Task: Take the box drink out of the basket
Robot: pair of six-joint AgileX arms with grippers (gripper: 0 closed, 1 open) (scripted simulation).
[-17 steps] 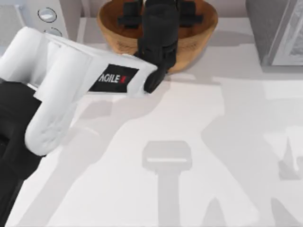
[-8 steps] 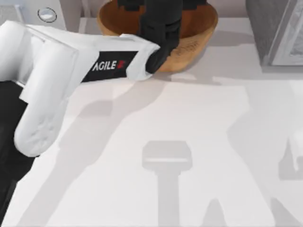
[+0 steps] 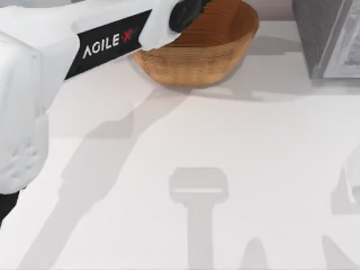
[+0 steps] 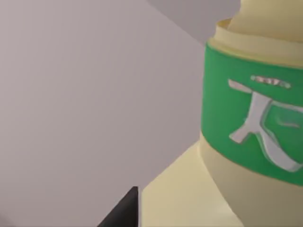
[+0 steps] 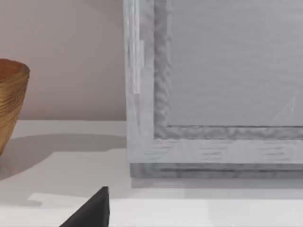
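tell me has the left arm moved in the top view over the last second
Yes. Judged against the basket, which sits in the same spot, the left arm has swung toward the top edge of the view, uncovering the basket's near wall.

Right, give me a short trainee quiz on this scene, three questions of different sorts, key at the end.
1. True or false: the basket lies tipped on its side.
2. In the top view, which arm reaches over the basket? A) left arm B) right arm C) both
3. Fill in: in the left wrist view, the label on the box drink is mainly ___.

Key: 1 false, it stands upright. 2 A. 3 green.
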